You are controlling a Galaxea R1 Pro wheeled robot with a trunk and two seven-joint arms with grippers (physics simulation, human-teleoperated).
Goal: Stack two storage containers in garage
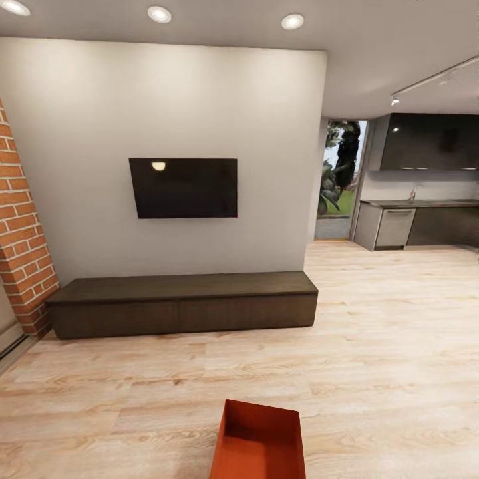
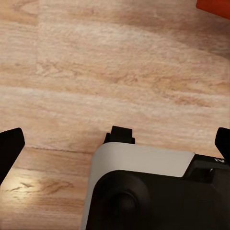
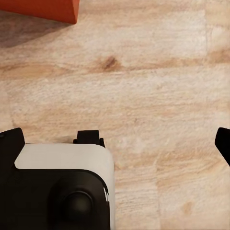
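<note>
Nearest the head camera, at the 6 o'clock edge of its view, one orange-red storage container point(image 1: 258, 442) sits on the light wood-plank flooring point(image 1: 372, 346) of the living room, open side up and interior bare. An orange-red corner point(image 2: 214, 6) also appears in the left wrist view, and another orange-red wall point(image 3: 40, 9) in the right wrist view; whether these belong to the same container cannot be told.

Left claw point(image 2: 115, 143): released, dark fingertips spread to opposite edges of the wrist view, nothing between them, wood flooring beneath. Right claw point(image 3: 115, 143): released likewise, fingertips wide apart over bare planks.

At 12 o'clock from the container, a long low dark-brown cabinet point(image 1: 183, 304) stands against the white wall point(image 1: 166, 100), with the black TV screen point(image 1: 183, 187) mounted above it. A brick column point(image 1: 20, 233) stands at 9 o'clock. A kitchen counter point(image 1: 426, 223) occupies 2 o'clock.
</note>
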